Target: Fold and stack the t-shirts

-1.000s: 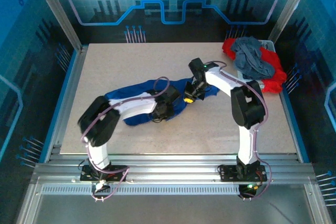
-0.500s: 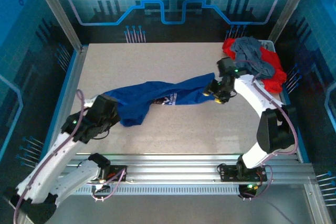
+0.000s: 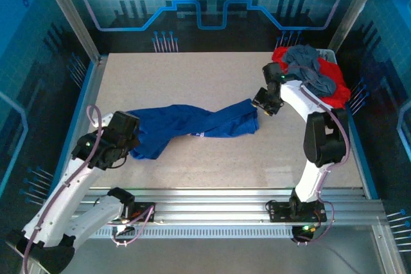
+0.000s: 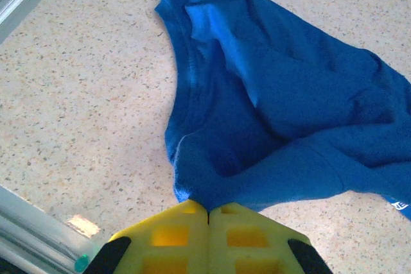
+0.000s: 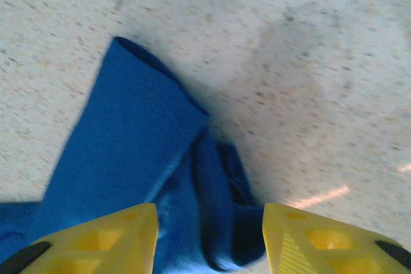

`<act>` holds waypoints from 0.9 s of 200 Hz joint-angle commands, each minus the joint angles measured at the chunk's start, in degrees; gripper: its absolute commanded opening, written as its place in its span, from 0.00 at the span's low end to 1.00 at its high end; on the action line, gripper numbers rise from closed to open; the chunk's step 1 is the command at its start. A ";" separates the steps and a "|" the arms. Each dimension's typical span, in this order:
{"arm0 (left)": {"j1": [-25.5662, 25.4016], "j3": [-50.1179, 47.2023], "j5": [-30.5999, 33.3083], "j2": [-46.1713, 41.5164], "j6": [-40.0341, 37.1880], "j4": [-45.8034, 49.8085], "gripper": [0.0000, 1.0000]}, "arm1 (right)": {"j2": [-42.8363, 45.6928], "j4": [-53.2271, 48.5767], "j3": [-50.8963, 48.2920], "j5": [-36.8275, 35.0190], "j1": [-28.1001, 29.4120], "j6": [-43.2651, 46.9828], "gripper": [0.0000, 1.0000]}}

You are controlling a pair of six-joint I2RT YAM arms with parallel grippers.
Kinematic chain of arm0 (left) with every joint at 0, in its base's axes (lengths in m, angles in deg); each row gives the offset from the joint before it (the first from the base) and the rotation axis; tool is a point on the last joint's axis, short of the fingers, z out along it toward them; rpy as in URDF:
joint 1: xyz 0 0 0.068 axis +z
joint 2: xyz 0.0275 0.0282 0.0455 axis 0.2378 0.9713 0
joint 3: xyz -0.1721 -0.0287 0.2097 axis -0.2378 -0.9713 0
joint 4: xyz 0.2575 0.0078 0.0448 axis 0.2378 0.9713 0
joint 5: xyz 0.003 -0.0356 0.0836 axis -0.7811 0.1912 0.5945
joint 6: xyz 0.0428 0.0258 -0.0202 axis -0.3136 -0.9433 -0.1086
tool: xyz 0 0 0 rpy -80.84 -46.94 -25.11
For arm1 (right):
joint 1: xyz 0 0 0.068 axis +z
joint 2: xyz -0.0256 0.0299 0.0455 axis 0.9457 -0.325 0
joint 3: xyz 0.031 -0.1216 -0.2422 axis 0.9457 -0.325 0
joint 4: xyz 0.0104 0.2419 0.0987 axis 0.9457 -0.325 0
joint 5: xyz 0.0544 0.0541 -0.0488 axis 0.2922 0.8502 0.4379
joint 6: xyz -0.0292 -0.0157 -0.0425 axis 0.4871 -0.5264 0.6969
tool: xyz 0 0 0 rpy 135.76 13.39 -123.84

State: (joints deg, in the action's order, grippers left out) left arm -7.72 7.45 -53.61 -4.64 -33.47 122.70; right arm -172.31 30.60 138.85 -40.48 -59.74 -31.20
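Now left fingers (image 4: 170,235) pinch blue tee (image 3: 192,123) — right fingers (image 5: 96,235) apart, empty; red-grey pile (image 3: 314,75) nearby.

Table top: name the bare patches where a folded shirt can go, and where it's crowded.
Free: the far half of the speckled beige table, between its back edge and the royal-blue cloth t-shirt; also the near strip between that shirt and the metal front rail. Crowded: the far right corner, under the heap of red and slate-grey cloth t-shirts.
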 commanded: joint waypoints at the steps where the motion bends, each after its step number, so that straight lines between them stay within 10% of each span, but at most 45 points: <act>1: 0.47 0.42 -0.65 -0.08 -1.69 -2.05 0.00 | -4.09 1.57 2.15 1.24 0.49 -3.34 0.46; 180: 0.50 0.53 -2.98 1.09 -3.08 -3.02 0.00 | -14.63 -0.11 11.94 -1.92 -0.35 1.49 0.32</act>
State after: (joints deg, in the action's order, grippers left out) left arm -7.72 7.45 -55.93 -3.48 -35.11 119.72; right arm -185.45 33.26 147.53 -40.10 -59.50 -32.21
